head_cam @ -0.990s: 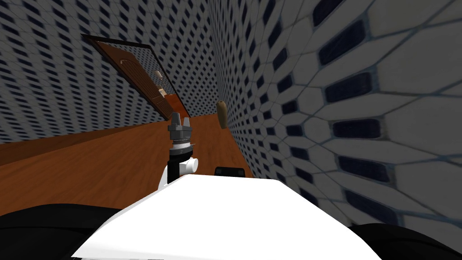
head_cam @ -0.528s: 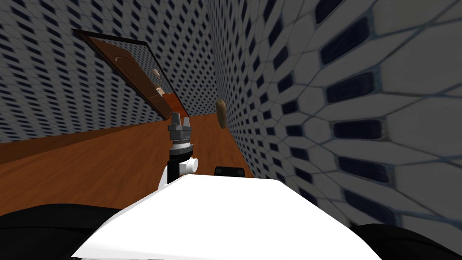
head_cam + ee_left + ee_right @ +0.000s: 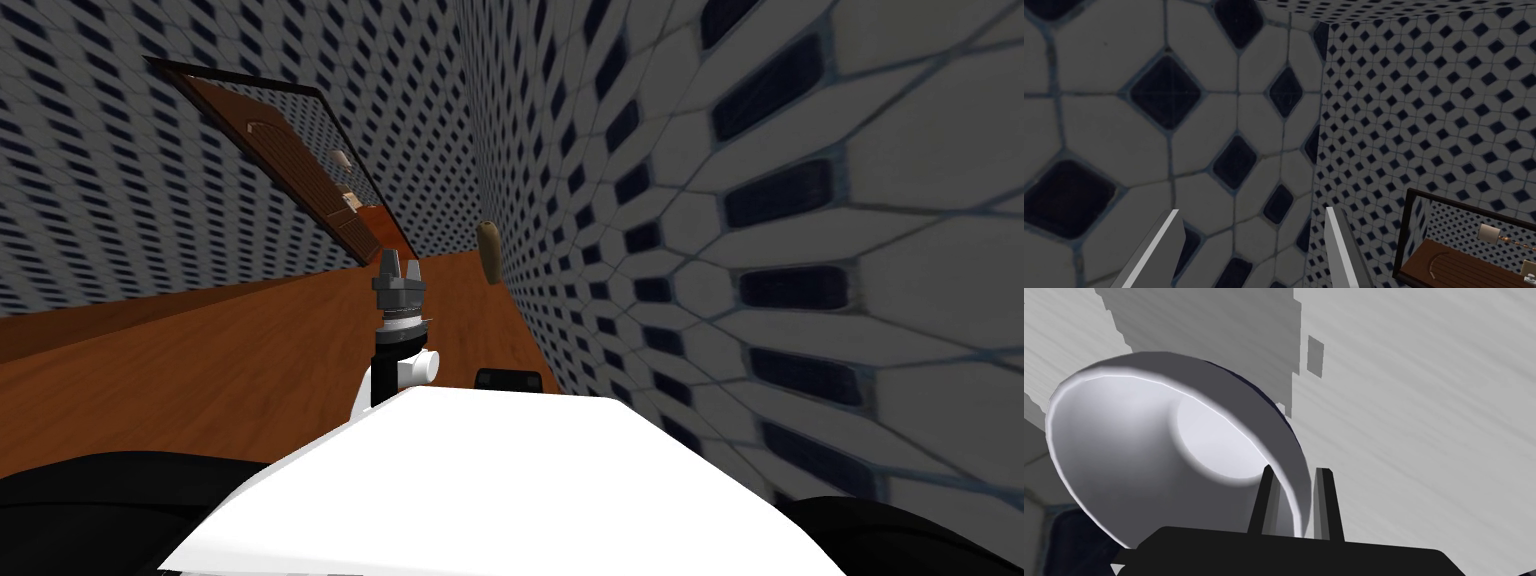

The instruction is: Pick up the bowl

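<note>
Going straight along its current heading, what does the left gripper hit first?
The left gripper, fingers open, points at the near tiled wall. That wall fills the gap between its fingers, so it would likely meet it first, though depth is unclear.

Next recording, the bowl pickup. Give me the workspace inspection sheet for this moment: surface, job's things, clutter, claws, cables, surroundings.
Surface: wooden floor ahead.
Job's things: pale bowl, tilted, its rim pinched by the right claw.
Clutter: small brown object by the wall on my right; cannot tell what it is.
Claws: right claw shut on the bowl, one finger inside the rim and one outside; left claw open and empty, facing a tiled wall.
Cables: nothing seen.
Surroundings: tiled walls, white with dark diamonds; dark-framed panel on the wall to my left.
</note>
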